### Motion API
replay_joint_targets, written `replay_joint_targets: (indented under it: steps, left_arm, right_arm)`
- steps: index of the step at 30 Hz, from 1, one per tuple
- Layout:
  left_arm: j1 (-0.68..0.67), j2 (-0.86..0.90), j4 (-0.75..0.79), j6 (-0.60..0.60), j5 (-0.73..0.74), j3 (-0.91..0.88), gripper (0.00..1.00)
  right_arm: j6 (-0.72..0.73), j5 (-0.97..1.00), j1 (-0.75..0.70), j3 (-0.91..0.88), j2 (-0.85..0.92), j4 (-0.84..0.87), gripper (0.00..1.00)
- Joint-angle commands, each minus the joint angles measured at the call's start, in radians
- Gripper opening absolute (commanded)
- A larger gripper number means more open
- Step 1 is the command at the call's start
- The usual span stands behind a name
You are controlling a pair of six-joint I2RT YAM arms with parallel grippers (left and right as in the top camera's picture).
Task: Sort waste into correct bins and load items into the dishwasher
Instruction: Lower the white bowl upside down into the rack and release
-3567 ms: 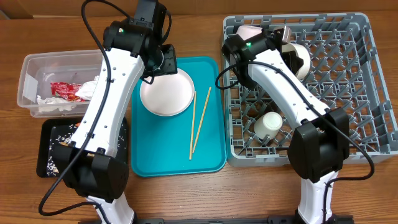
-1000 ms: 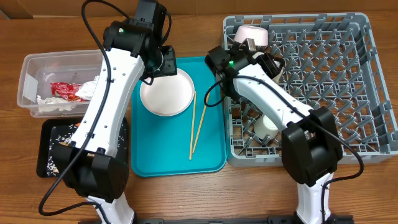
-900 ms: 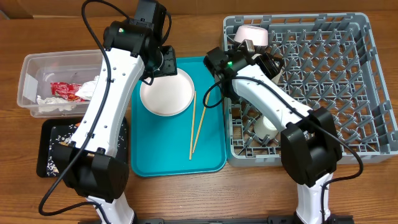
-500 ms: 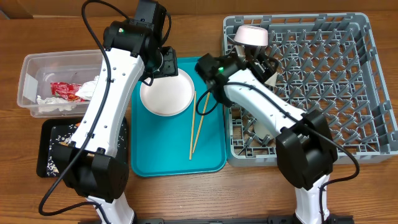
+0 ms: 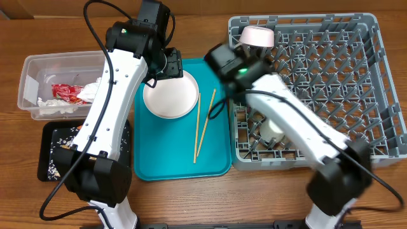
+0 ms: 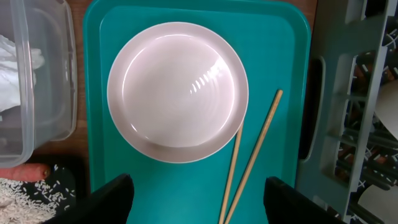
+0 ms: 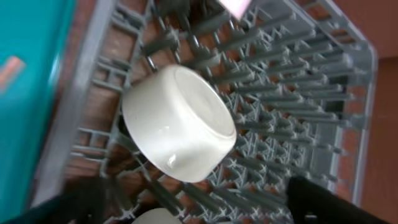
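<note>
Wood table (image 5: 191, 203) — mostly done. Binned at left: wrapper (image 5: 63, 93), tissue (image 5: 54, 108) in tub (image 5: 25, 83), rice (image 5: 60, 137) in black tray (image 5: 48, 168). Racked at right: bowls (image 7: 177, 121), cup (image 5: 272, 130). Left to load — plate (image 6: 177, 90), chopsticks (image 5: 202, 127) on teal tray (image 5: 216, 159). Wide and empty: left gripper (image 6: 199, 186) over plate, right gripper (image 7: 205, 202) over rack (image 5: 375, 95).

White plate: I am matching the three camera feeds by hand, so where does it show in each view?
Overhead: the white plate lies on the upper left of the teal tray, left of the chopsticks.
Left wrist: upper middle of the picture, on the same tray.
Right wrist: not in it.
Shared landmark: the teal tray, only a strip at the right wrist view's top left.
</note>
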Motion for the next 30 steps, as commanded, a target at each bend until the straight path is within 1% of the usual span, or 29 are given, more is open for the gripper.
replay_joint_targets:
  steps: [1,2,3,5,6,9,10,11,20,25,30]
  left_arm:
    - [0.011,0.007,-0.003,0.016,-0.014,-0.005,0.70]
    - [0.011,0.007,-0.003,0.016,-0.014,-0.005,0.69]
    - [0.011,0.007,-0.003,0.016,-0.014,-0.005,0.70]
    - [0.011,0.007,-0.003,0.016,-0.014,-0.005,0.69]
    - [0.011,0.007,-0.003,0.015,-0.014,-0.005,0.69]
    - [0.011,0.007,-0.003,0.015,-0.014,-0.005,0.70]
    - [0.011,0.007,-0.003,0.015,-0.013,-0.005,0.69]
    - [0.011,0.007,-0.003,0.015,-0.013,-0.005,0.69]
    - [0.010,0.007,-0.006,0.014,-0.013,-0.005,0.69]
    - [0.010,0.007,-0.025,0.012,-0.014,-0.005,0.70]
    - [0.011,0.007,-0.022,0.011,-0.014,-0.005,0.70]
  right_arm:
    - [0.009,-0.298,-0.113,0.018,-0.115,0.067,0.77]
    - [0.009,-0.352,-0.145,0.018,-0.124,0.090,0.70]
    - [0.009,-0.425,-0.199,0.018,-0.130,0.119,0.50]
    - [0.009,-0.498,-0.276,0.016,-0.123,0.148,0.25]
    - [0.009,-0.527,-0.306,0.016,-0.116,0.157,0.18]
    - [0.005,-0.667,-0.389,0.013,-0.077,0.183,0.08]
    - [0.005,-0.755,-0.426,0.003,-0.050,0.199,0.06]
    - [0.005,-0.780,-0.438,-0.003,-0.035,0.204,0.06]
    - [0.005,-0.783,-0.439,-0.004,0.093,0.226,0.06]
    - [0.005,-0.785,-0.439,-0.003,0.119,0.129,0.04]
    - [0.005,-0.785,-0.440,0.000,0.074,0.071,0.04]
